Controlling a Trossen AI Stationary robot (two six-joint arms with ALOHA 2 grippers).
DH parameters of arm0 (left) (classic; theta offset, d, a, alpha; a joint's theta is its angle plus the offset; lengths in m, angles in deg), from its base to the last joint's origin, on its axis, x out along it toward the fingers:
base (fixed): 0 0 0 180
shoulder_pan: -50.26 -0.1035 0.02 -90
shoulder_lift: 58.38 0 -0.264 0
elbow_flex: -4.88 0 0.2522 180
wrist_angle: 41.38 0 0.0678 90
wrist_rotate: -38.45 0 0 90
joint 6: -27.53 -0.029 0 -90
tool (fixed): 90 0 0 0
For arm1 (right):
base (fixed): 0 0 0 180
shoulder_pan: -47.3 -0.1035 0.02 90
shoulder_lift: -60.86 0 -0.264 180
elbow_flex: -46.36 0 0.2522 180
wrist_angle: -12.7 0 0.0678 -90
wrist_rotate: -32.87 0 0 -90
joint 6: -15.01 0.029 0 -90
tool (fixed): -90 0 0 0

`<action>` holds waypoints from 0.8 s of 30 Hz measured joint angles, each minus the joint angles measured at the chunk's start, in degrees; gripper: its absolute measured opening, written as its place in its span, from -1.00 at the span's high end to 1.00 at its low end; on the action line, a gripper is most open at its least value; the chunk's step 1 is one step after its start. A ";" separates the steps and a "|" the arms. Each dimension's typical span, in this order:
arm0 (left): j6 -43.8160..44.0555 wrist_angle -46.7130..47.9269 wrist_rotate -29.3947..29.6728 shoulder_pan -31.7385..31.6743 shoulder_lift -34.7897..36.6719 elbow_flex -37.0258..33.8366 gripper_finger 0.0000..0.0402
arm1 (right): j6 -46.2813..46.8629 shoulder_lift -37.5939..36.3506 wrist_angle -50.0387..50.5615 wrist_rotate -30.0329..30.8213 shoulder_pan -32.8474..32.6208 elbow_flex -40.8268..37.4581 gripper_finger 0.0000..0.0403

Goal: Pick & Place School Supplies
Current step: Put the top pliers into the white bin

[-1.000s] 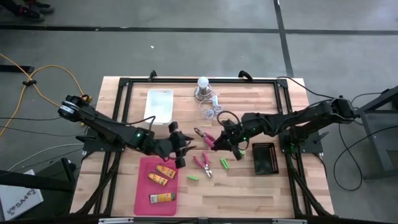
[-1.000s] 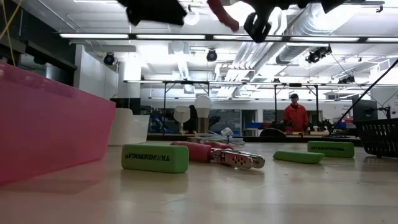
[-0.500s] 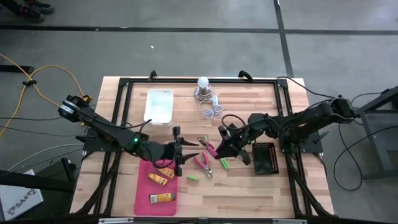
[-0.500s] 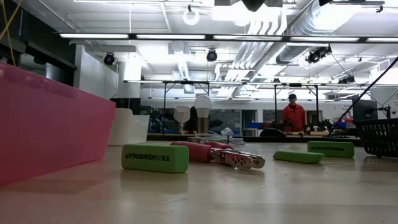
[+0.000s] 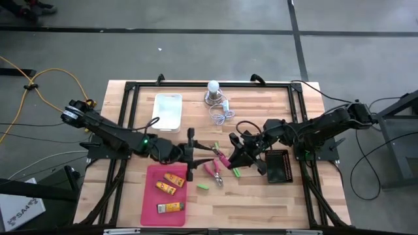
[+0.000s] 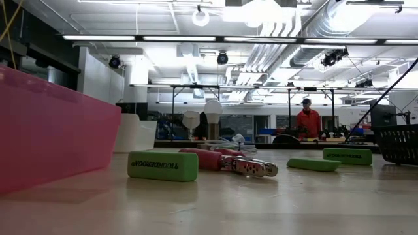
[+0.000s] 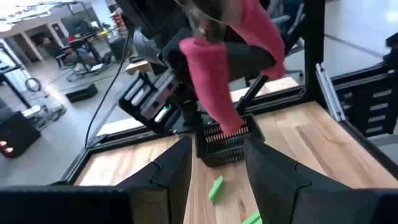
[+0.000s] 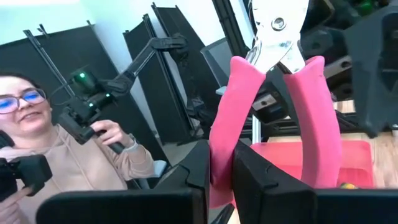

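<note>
So we're holding one pair of pink-handled metal pliers [image 8: 277, 118] up over the middle of the wooden table [image 5: 261, 202], our right gripper [image 5: 236, 156] clamped on one handle. Our left gripper [image 5: 190, 155] is sitting half-spread right by the tool's nose, not gripping anything yet, so this looks like a handoff. Three orange-yellow oblong pieces [image 5: 168, 187] are already lying in the pink plastic tray [image 5: 149, 202]. Still waiting on the table: the second pink pliers [image 5: 213, 172] and the small light-green eraser blocks [image 5: 203, 187]. We're figuring we're under halfway.
</note>
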 joint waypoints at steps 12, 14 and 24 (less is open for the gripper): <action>1.63 -5.04 -8.61 -4.41 -1.29 -0.02 0.29 | -3.61 0.00 0.07 0.29 0.02 0.00 0.84; 2.69 -5.33 -8.90 -4.75 -1.29 -0.02 0.29 | -4.27 0.00 0.04 1.74 0.00 0.00 0.84; 4.70 -7.89 -8.82 -4.91 -1.27 -0.02 0.29 | -7.62 0.00 0.59 6.12 0.02 0.00 0.84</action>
